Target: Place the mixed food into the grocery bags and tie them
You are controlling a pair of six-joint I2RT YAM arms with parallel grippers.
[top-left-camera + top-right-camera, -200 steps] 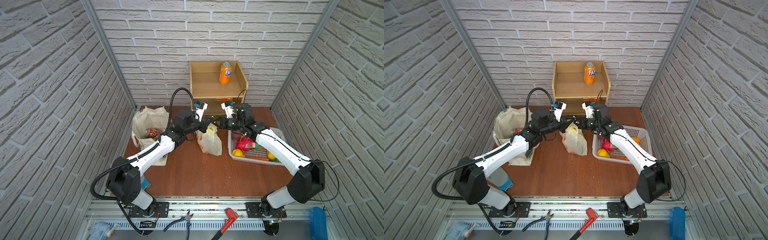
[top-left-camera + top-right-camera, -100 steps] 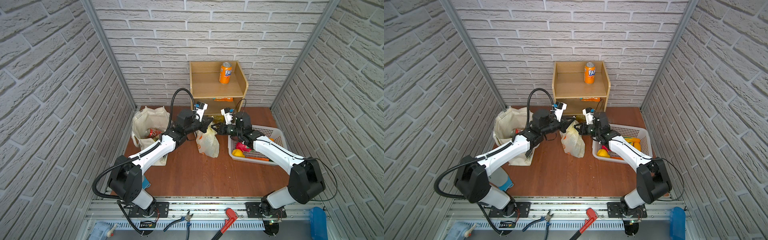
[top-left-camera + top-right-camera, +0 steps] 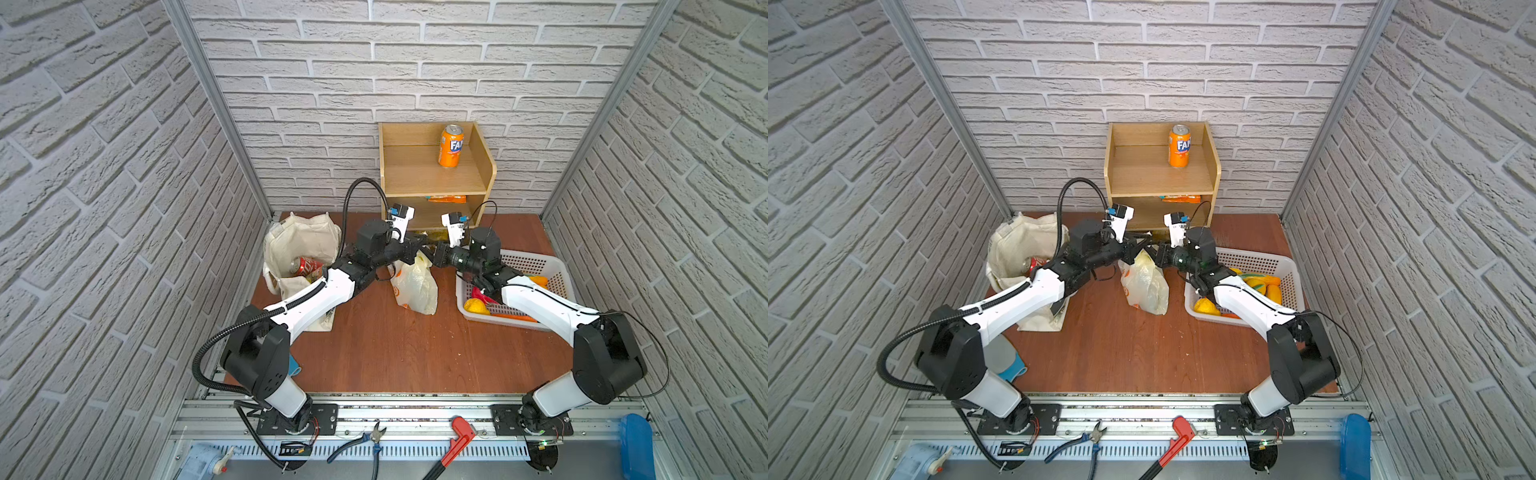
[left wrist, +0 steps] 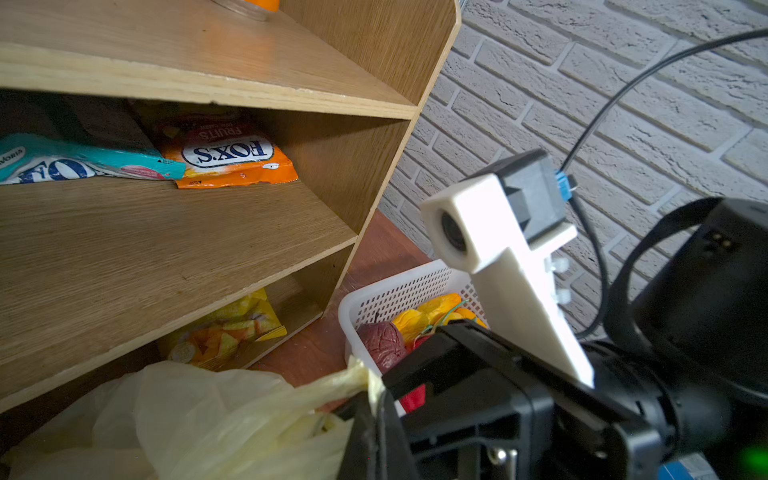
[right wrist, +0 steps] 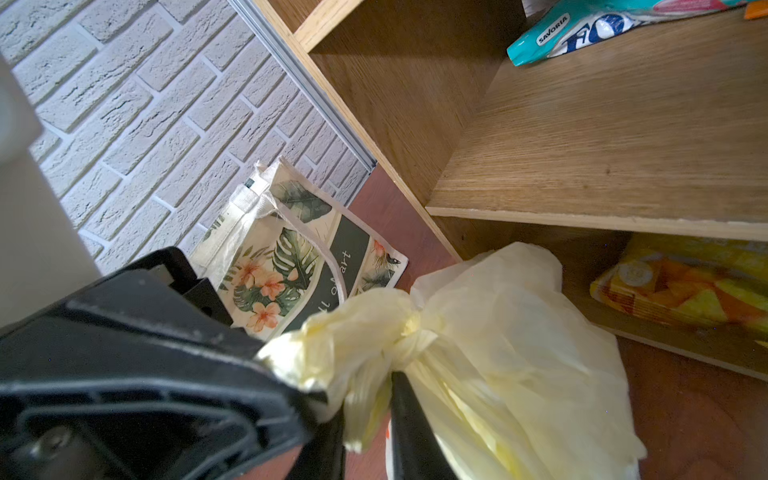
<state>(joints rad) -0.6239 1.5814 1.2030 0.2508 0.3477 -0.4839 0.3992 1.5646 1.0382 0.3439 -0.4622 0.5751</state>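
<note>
The pale-yellow plastic carrier bag [image 3: 415,286] [image 3: 1144,286] stands on the table between my two grippers, its handles twisted into a knot [image 5: 409,328]. My left gripper [image 3: 415,249] [image 4: 376,399] is shut on a stretched handle end of the bag [image 4: 208,415]. My right gripper [image 3: 434,253] [image 5: 368,395] faces it from the right, jaws slightly apart, with a loose strip of the bag [image 5: 498,353] hanging between them. The cream canvas tote [image 3: 299,241] [image 5: 291,249] stands at the left with a red soda can [image 3: 305,266] inside.
A white perforated basket [image 3: 536,266] [image 4: 395,286] with toy produce [image 3: 476,306] sits at the right. Behind the bag stands a wooden shelf [image 3: 432,174] with an orange can [image 3: 451,145] on top and snack packets [image 4: 224,153] inside. Pliers and a red wrench lie on the front rail.
My right gripper has moved left toward the left gripper and its jaws have parted. The bag's top has slackened and shifted slightly left. The left gripper holds on.
</note>
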